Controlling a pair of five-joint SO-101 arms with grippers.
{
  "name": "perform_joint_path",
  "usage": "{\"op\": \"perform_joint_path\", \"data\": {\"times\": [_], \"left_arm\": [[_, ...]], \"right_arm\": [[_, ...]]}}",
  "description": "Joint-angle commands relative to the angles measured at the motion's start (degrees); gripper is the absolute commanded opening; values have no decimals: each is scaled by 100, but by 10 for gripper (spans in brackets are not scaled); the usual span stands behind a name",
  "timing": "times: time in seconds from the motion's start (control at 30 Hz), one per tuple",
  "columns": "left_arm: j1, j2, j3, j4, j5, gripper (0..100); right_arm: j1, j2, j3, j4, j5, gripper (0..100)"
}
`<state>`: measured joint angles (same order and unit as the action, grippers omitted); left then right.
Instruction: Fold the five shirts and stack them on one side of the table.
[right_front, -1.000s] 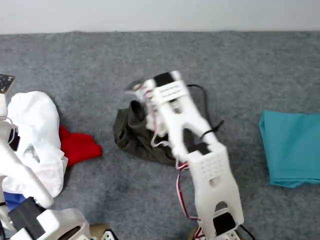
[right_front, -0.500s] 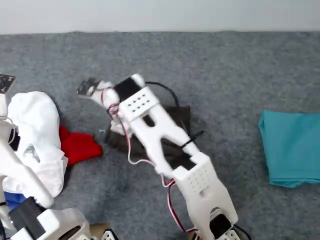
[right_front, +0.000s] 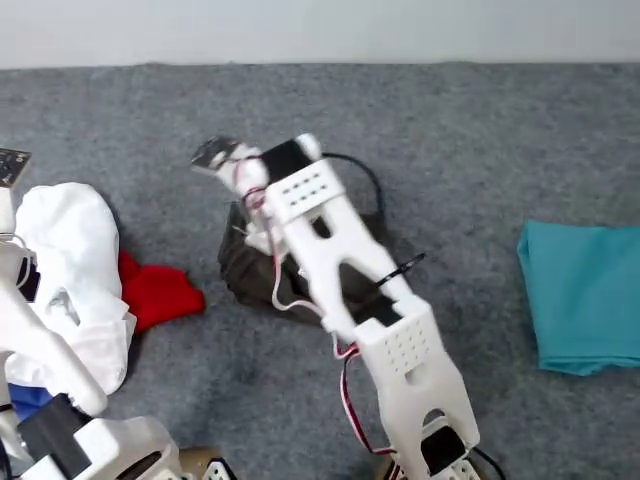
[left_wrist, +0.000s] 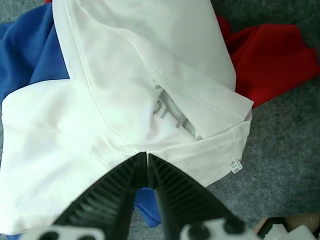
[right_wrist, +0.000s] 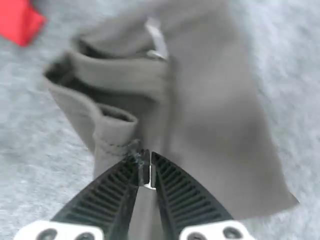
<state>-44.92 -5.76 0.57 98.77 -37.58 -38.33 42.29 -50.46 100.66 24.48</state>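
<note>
Counting five shirts on the tabletop (right_front: 480, 130): one olive shirt (right_wrist: 210, 115), one white shirt (left_wrist: 125, 100), one red shirt (left_wrist: 270, 55), one blue shirt (left_wrist: 30, 55), one teal shirt (right_front: 580, 295). Pinching a hem fold of the olive shirt in the right jaws, pressed together on the cloth; bunched, with long axis running away from the tips. Hovering above the white shirt with the left jaws empty, likewise pressed together, with blue beneath and red just beyond. Teal folded flat, well apart from both.
</note>
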Motion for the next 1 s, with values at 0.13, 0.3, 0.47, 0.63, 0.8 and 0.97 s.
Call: {"op": "perform_joint_path", "data": {"times": [0.13,0.3,0.47,0.63,0.8,0.97], "left_arm": [[18,-316,-48,-255,9,17],[18,-308,-40,-325,9,17],[18,-308,-40,-325,9,17],[18,-281,-40,-325,9,17],[18,-281,-40,-325,9,17],[9,-281,-31,-325,0,17]], "right_arm": [[-1051,-1279,141,242,-167,53],[-1095,-2088,141,233,-519,154],[-646,-2026,149,207,-501,153],[268,-611,114,-409,-492,46],[576,312,105,-884,-492,14],[198,532,105,-119,-492,10]]}}
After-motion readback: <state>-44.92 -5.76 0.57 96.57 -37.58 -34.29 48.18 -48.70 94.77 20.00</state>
